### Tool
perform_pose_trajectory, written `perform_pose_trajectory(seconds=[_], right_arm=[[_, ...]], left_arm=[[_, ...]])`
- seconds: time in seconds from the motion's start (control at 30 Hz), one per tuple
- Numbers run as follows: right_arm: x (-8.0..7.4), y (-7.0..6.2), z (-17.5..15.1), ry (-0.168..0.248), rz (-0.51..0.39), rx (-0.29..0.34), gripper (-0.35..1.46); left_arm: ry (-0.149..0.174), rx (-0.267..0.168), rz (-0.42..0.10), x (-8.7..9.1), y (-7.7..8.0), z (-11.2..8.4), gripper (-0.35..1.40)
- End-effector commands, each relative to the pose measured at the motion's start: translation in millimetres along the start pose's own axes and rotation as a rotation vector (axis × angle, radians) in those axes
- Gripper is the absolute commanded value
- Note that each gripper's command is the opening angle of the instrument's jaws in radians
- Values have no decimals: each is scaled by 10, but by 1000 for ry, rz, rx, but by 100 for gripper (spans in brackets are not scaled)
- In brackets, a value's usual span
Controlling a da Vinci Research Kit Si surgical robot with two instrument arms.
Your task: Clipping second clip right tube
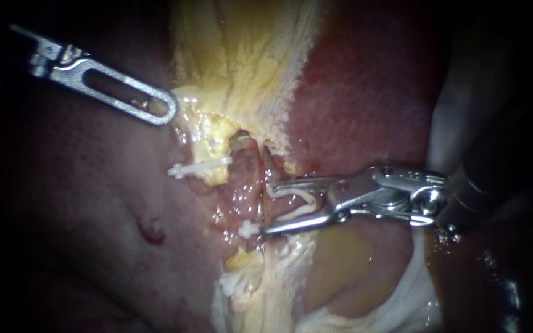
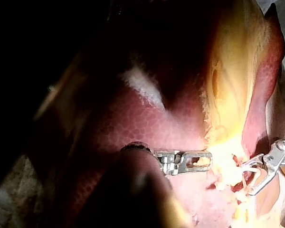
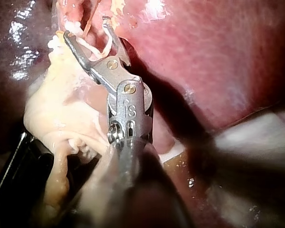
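Right end effector (image 1: 265, 206) comes in with its jaws spread, but it's not empty. It's pinching an open white clip (image 1: 294, 198) that sits between them and touches both. The jaw tips seem to straddle the pinkish right tube (image 1: 269, 168), just below where it comes out of the yellow fat (image 1: 242, 74). An upper clip (image 1: 195, 168) is closed just to the left, and a lower clip (image 1: 232, 282) lies in the fat underneath. The left instrument (image 1: 165, 110) has its tip against the fat's edge, can't tell if it's gripping anything. Red liver (image 1: 371, 80) surrounds it all.
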Motion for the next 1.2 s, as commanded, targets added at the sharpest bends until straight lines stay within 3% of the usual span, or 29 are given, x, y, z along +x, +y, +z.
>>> perform_pose_trajectory(seconds=[0.03,0.43,0.6,0.8,1.2], right_arm=[[-1,1,1,0,4,-1,49],[-4,5,15,5,18,6,49],[-2,4,24,27,38,39,49],[0,0,31,25,49,98,49],[4,-7,32,52,57,118,49]], left_arm=[[-1,0,0,0,0,0,-35],[-1,-1,0,0,0,0,-35],[-1,-1,0,0,0,0,-35],[-1,-1,0,0,0,0,-35],[-1,-1,0,0,0,0,-35]])
